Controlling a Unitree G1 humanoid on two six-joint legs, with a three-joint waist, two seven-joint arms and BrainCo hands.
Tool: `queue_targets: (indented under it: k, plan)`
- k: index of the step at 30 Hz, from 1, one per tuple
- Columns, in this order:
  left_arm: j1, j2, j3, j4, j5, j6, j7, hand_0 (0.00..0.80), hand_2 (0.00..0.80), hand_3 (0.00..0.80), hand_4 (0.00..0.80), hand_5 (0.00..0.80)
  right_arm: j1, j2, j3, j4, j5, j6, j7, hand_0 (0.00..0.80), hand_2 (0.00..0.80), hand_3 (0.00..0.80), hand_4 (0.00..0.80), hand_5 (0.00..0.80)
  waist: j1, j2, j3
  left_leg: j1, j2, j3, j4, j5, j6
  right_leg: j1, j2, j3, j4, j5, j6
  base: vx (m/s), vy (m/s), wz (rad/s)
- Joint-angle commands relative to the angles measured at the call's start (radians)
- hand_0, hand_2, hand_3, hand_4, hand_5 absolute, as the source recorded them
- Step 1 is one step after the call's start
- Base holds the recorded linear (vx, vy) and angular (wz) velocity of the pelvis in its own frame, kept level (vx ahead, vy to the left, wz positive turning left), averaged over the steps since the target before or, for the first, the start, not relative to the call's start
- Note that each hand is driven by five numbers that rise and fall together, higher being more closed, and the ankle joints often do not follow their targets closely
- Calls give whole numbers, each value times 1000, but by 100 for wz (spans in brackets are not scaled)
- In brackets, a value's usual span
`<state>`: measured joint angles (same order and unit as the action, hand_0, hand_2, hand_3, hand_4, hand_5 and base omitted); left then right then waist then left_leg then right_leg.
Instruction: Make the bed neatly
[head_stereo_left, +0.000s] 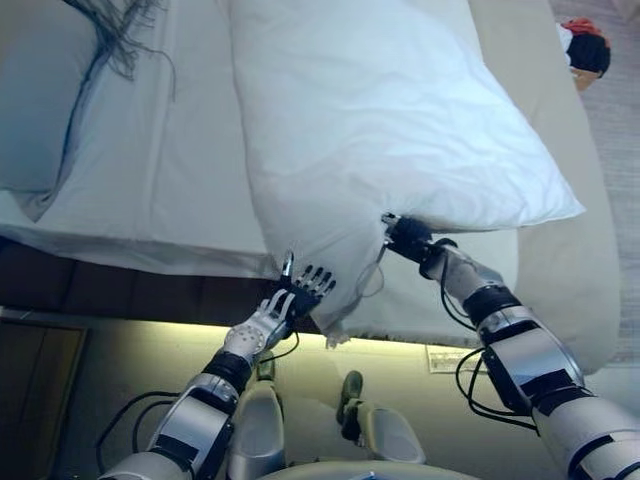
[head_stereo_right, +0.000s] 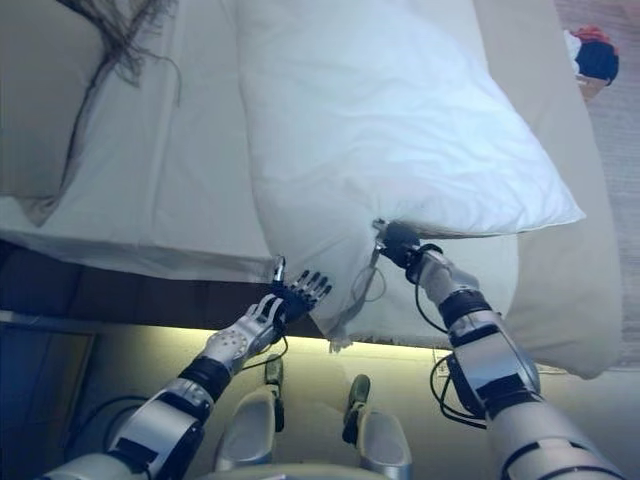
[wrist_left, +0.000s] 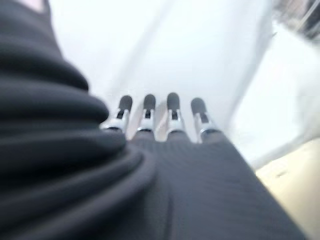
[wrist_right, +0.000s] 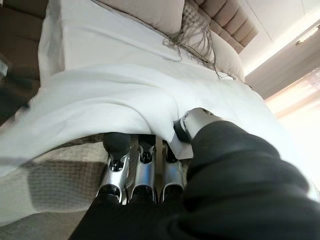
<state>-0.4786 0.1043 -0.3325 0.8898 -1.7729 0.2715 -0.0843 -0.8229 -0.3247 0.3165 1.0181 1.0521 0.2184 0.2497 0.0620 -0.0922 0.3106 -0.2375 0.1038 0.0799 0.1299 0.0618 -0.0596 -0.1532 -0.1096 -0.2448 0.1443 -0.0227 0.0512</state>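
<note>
The white duvet (head_stereo_left: 390, 130) lies across the bed (head_stereo_left: 560, 280), its near edge pinched by the right hand (head_stereo_left: 405, 235). The left hand (head_stereo_left: 300, 290), fingers straight, only touches the corner, so the duvet can be dragged crooked.

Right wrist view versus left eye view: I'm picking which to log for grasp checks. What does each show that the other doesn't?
Only the right wrist view shows the right hand from close up: its fingers under the white duvet edge, thumb on top, pinching it, plus the padded headboard. Only the left eye view shows the left hand, fingers straight at the duvet's hanging corner, and a red and black object on the floor. Both show the duvet and the fringed cushion.
</note>
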Motion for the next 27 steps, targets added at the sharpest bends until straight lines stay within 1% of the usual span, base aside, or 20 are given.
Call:
queue_targets:
  k: [1, 5, 7, 9, 12, 15, 22, 25, 26, 27]
  plan:
    - [-104, -61, -34, 26, -116, 38, 29, 0, 0, 0, 0, 0, -144, 34, 25, -154, 100, -82, 36, 800, 800, 800, 800, 800, 3, -32, 25, -8, 29, -6, 22, -24, -12, -33, -51, 43, -25, 92, 36, -51, -90, -6]
    - [-97, -92, -51, 42, -199, 50, 110, 0, 0, 0, 0, 0, -151, 57, 35, -189, 123, -107, 19, 800, 800, 800, 800, 800, 4, -49, 54, -24, 36, -9, 21, -21, -14, -47, -45, 46, -27, 98, 35, -33, -103, -6]
    - [-85, -109, -54, 50, -199, 51, 132, 0, 0, 0, 0, 0, -147, 65, 39, -206, 125, -119, 18, 800, 800, 800, 800, 800, 6, -54, 63, -28, 37, -10, 21, -20, -14, -50, -44, 45, -28, 100, 35, -8, -88, 0]
    - [-67, -128, -65, 52, -199, 30, 165, 0, 0, 0, 0, 0, -145, 70, 44, -233, 130, -123, 13, 800, 800, 800, 800, 800, 7, -60, 75, -36, 38, -13, 23, -19, -16, -54, -43, 44, -29, 103, 36, -4, -97, 1]
    - [-53, -145, -85, 50, -199, 33, 193, 0, 0, 0, 0, 0, -142, 75, 53, -272, 138, -124, -3, 800, 800, 800, 800, 800, 9, -68, 90, -44, 39, -17, 25, -16, -18, -59, -43, 44, -30, 106, 36, 15, -87, 1]
    - [-40, -162, -109, 48, -199, 48, 165, 0, 0, 0, 0, 0, -140, 82, 64, -301, 138, -132, -7, 800, 800, 800, 800, 800, 8, -72, 104, -48, 39, -18, 21, -13, -19, -65, -41, 44, -35, 112, 37, 2, -68, -1]
    - [-19, -184, -151, 41, -199, 61, 162, 0, 0, 0, 0, 0, -140, 85, 78, -367, 156, -147, -36, 800, 800, 800, 800, 800, 4, -76, 131, -57, 44, -24, 19, -9, -23, -79, -38, 47, -31, 114, 34, -4, -50, -1]
    - [-26, -182, -166, 28, -199, 79, 90, 0, 0, 0, 0, 0, -139, 88, 90, -389, 176, -156, -37, 800, 800, 800, 800, 800, -1, -82, 138, -62, 49, -22, 22, -8, -25, -86, -35, 50, -28, 114, 32, -7, -50, -1]
    - [-29, -183, -169, 20, -199, 73, 61, 0, 0, 0, 0, 0, -134, 90, 94, -396, 178, -157, -37, 800, 800, 800, 800, 800, -3, -83, 139, -60, 51, -21, 20, -7, -25, -85, -33, 51, -30, 114, 32, -8, -30, -1]
    - [-34, -189, -173, 10, -199, 49, 16, 0, 0, 0, 0, 0, -130, 91, 97, -402, 176, -157, -35, 800, 800, 800, 800, 800, -6, -84, 140, -57, 53, -19, 17, -7, -25, -85, -31, 52, -31, 114, 31, 0, 0, 0]
